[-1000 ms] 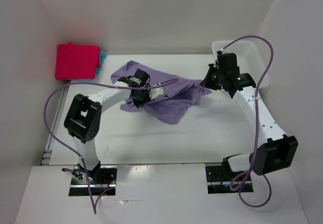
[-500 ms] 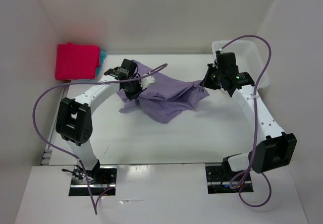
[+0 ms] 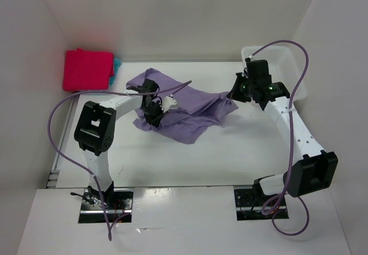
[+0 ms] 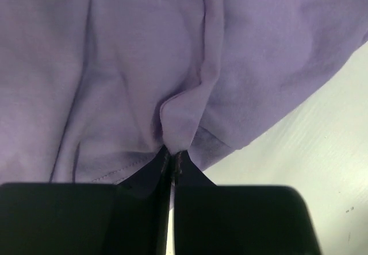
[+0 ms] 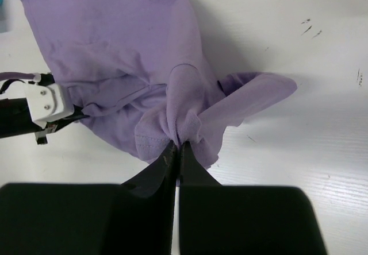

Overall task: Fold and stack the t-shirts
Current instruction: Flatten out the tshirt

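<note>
A crumpled purple t-shirt [image 3: 190,108] lies across the middle of the table. My left gripper [image 3: 150,110] is shut on a fold of it near its left side; the pinched cloth shows in the left wrist view [image 4: 172,151]. My right gripper [image 3: 236,94] is shut on a bunched edge at the shirt's right end, which shows in the right wrist view [image 5: 179,143]. The purple shirt [image 5: 126,54] spreads away from that grip toward my left arm. A folded pink t-shirt [image 3: 86,69] lies on a teal one [image 3: 117,66] at the back left.
A white basket [image 3: 284,68] stands at the back right behind my right arm. White walls close in the table on the left, back and right. Bare table [image 3: 230,151] lies in front of the shirt.
My left gripper swung to the back left, then came back down toward the near side with the shirt's left part. The shirt shifted slightly left. The right gripper barely moved.
</note>
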Robot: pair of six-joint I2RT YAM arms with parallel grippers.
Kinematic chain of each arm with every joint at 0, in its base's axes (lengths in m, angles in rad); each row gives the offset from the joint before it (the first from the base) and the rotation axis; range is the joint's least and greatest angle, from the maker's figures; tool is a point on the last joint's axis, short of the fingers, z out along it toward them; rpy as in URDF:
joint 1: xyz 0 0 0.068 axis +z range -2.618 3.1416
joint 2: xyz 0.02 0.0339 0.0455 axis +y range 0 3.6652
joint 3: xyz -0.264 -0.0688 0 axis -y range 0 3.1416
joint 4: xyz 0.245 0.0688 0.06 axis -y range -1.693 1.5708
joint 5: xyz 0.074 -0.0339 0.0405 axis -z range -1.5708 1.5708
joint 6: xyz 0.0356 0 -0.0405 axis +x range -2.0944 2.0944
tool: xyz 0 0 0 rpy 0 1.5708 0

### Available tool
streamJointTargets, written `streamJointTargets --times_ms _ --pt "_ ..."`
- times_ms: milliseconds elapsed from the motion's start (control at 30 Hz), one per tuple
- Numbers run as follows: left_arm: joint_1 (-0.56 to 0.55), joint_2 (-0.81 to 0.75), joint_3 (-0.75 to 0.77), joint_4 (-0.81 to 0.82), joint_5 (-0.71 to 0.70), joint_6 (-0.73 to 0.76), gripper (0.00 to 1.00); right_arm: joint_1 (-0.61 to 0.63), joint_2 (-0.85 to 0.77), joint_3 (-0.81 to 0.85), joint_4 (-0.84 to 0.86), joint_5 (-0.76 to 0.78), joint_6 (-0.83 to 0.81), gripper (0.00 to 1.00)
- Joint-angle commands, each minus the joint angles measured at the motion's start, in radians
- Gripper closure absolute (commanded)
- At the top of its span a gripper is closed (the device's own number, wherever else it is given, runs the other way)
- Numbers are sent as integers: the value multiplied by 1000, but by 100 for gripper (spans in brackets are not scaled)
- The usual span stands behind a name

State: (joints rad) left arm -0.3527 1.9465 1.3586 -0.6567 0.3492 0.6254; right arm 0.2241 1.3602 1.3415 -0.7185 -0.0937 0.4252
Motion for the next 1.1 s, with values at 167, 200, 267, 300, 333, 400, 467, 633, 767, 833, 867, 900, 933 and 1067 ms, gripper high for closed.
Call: streamJointTargets --times_ms 167,200,267,300,333,400,467,633,767,833,867,900,933,1067 --pt "41 -158 74 -3 80 -35 100 -6 -4 12 25 -6 -17 100" --pt "41 -168 86 -3 80 -35 100 -6 7 21 25 -6 -17 100" --pt "52 -196 108 -15 80 -35 100 -6 7 30 25 -6 -17 100" --pt "61 -205 122 -15 80 -35 100 -6 7 30 25 -6 -17 100" --pt "61 -228 122 -15 71 -35 100 -6 7 39 25 -6 -17 100" --pt "72 -248 131 5 12 -35 100 -6 16 62 15 20 -26 100" --pt "93 -259 166 29 -51 -44 100 -29 72 109 -8 29 -46 100" --pt "257 -172 602 17 -150 -188 100 -103 322 843 -174 177 -97 100" --pt "406 -141 1091 5 -62 -291 100 -123 435 1342 -196 252 -48 100" --pt "431 -130 1154 -33 -33 -242 100 -123 435 1360 -196 229 -48 100" --pt "431 -144 1154 -43 -33 -228 100 -123 435 1326 -185 209 -63 100" --pt "445 -144 1154 -67 -33 -211 100 -123 410 1297 -185 194 -63 100" --pt "454 -153 1131 -89 -33 -169 100 -123 396 1267 -185 175 -72 100" --pt "463 -288 818 -123 19 -34 100 -39 257 927 -185 236 -94 100"
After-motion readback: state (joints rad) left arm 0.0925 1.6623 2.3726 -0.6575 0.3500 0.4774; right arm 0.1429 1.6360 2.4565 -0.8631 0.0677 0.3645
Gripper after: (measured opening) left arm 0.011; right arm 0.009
